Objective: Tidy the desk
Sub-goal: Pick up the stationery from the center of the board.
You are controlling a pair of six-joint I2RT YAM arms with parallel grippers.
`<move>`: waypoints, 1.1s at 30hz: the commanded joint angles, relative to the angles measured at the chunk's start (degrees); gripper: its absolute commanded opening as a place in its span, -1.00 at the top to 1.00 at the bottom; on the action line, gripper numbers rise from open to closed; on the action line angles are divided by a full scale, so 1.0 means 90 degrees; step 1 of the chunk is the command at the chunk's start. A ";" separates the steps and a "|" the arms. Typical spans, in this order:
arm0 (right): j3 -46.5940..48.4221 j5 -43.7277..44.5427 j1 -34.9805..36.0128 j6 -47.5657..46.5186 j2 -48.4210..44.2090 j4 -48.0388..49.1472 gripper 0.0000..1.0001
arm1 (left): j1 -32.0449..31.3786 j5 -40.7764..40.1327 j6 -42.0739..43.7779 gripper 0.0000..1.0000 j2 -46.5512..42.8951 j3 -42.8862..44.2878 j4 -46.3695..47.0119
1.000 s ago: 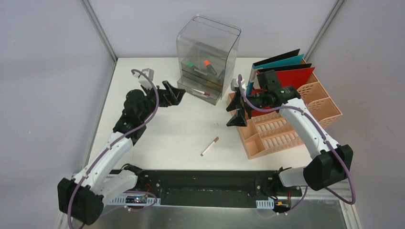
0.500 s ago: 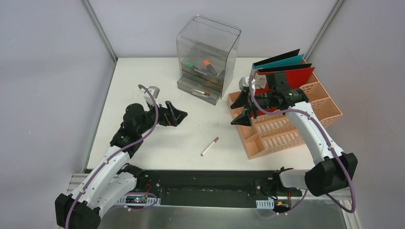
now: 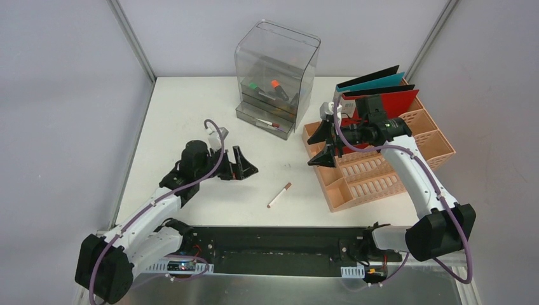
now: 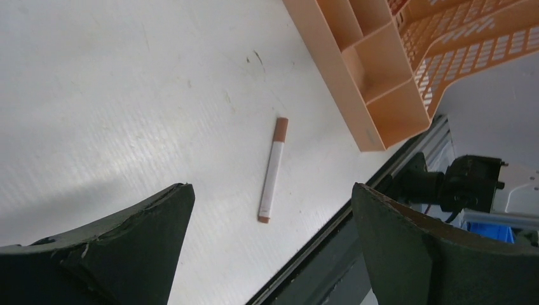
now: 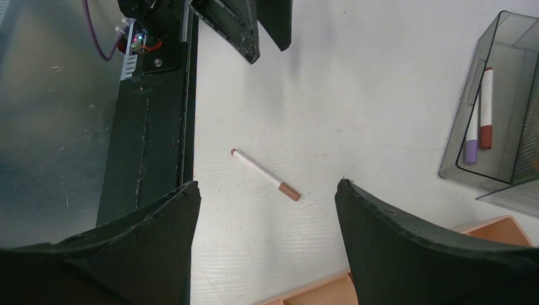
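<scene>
The white desk (image 3: 191, 108) holds one loose marker (image 3: 279, 195), white with a brown cap, lying near the front edge. It also shows in the left wrist view (image 4: 273, 169) and the right wrist view (image 5: 265, 174). My left gripper (image 3: 243, 164) is open and empty, left of the marker and apart from it. My right gripper (image 3: 323, 145) is open and empty, above the left edge of the peach file rack (image 3: 381, 159).
A clear grey drawer box (image 3: 276, 76) with markers inside stands at the back middle; its open drawer (image 5: 486, 121) holds two markers. Red, teal and black folders (image 3: 378, 95) stand in the rack. The black front rail (image 3: 273, 244) runs along the near edge.
My left gripper has moved forward and to the right, from beside the drawer box toward the marker. My right gripper rose and shifted slightly right over the rack edge, then held still.
</scene>
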 commanded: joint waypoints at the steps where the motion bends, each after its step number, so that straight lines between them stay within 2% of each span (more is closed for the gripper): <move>1: -0.0027 -0.0291 -0.0051 -0.0190 -0.0093 0.0208 -0.62 | -0.0750 -0.0477 0.0001 -0.98 0.0256 -0.0074 0.0146; 4: -0.0024 -0.0301 -0.0061 -0.0192 -0.0076 0.0211 -0.62 | -0.1648 -0.1284 0.0267 -0.98 0.0640 0.0087 -0.0073; 16: -0.0036 -0.0364 -0.0155 -0.0182 -0.0057 0.0197 -0.62 | -0.3930 -0.4366 0.1146 -0.94 0.2365 0.1044 -0.0635; 28: -0.0038 -0.0426 -0.0235 -0.0182 -0.0091 0.0197 -0.62 | -0.5032 -0.5449 0.1725 -0.71 0.4439 0.2574 -0.1340; 33: -0.0047 -0.0456 -0.0257 -0.0190 -0.0096 0.0195 -0.63 | -0.5190 -0.5637 0.1793 -0.46 0.5056 0.3061 -0.1562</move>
